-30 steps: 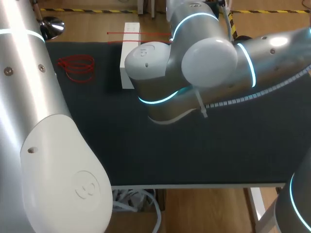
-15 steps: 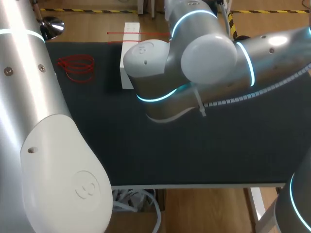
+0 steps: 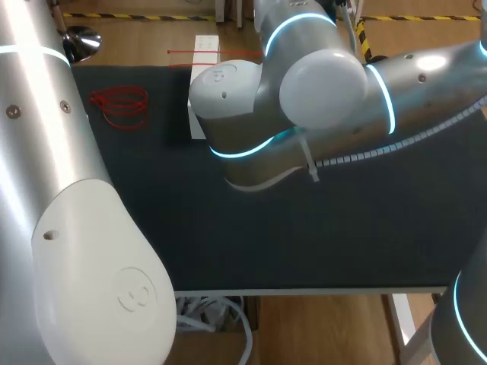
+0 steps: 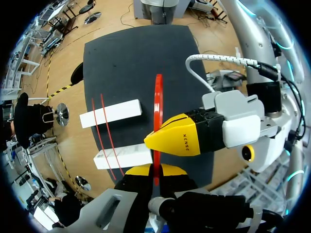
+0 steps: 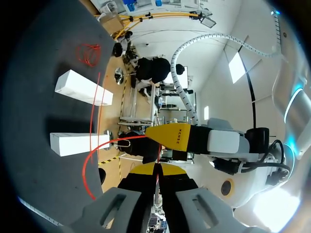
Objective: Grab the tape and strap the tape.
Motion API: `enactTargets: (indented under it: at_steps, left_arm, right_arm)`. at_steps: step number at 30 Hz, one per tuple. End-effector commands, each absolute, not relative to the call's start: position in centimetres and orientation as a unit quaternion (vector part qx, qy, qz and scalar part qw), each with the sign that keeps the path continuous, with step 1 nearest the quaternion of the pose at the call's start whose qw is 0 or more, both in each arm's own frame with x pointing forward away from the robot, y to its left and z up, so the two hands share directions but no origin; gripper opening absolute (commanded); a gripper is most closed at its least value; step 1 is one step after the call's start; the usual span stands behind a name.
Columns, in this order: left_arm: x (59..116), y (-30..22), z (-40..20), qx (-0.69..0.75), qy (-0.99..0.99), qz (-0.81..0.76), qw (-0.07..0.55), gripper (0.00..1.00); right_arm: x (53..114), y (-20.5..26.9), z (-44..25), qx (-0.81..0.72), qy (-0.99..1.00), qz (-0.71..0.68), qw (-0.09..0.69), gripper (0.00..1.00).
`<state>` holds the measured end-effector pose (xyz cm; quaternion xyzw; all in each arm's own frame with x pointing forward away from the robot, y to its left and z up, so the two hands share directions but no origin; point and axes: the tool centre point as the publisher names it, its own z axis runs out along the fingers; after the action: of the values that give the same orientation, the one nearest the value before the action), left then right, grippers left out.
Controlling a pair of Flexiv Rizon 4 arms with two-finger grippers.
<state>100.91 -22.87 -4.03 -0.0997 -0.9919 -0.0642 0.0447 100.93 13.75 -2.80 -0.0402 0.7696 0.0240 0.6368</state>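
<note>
The red tape (image 4: 158, 104) is a thin flat strip standing on edge above the black mat (image 4: 141, 58). In the left wrist view my left gripper (image 4: 155, 171) is shut on one end of it. My right gripper (image 4: 151, 141) comes in from the side, its yellow tip against the same strip. In the right wrist view my right gripper (image 5: 156, 170) is shut on the red tape (image 5: 97, 153), which loops out sideways. My left gripper (image 5: 154, 134) is just ahead of it. In the head view my right arm (image 3: 304, 99) hides both grippers.
Two long white boxes (image 4: 111, 113) (image 4: 124, 156) lie on the mat below the grippers, with two thin red straps (image 4: 104, 131) across them. A bundle of red ties (image 3: 119, 106) lies at the mat's far left. My left arm (image 3: 68, 228) fills the near left.
My right arm has shifted slightly left and away in the head view. Both grips look the same.
</note>
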Motion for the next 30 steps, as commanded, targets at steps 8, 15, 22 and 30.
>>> enactTargets:
  at_steps: [8, 15, 22, 30]
  left_arm:
    - [101.05, -23.11, -3.89, -0.099, -0.992, -0.067, 0.047, 0.00]
    - [101.05, -23.11, -3.89, -0.099, -0.992, -0.067, 0.047, 0.00]
    - [101.05, -23.11, -3.89, -0.099, -0.992, -0.067, 0.047, 0.00]
    - [101.05, -23.11, -3.89, -0.099, -0.992, -0.067, 0.047, 0.00]
  right_arm:
    - [100.91, 14.12, -2.31, -0.043, 0.773, 0.021, 0.633, 0.00]
    - [100.85, 14.34, -2.14, -0.046, 0.772, 0.020, 0.633, 0.00]
    - [100.92, 14.40, -2.08, -0.048, 0.772, 0.017, 0.634, 0.00]
    - [101.10, 14.47, -2.18, -0.048, 0.774, 0.016, 0.632, 0.00]
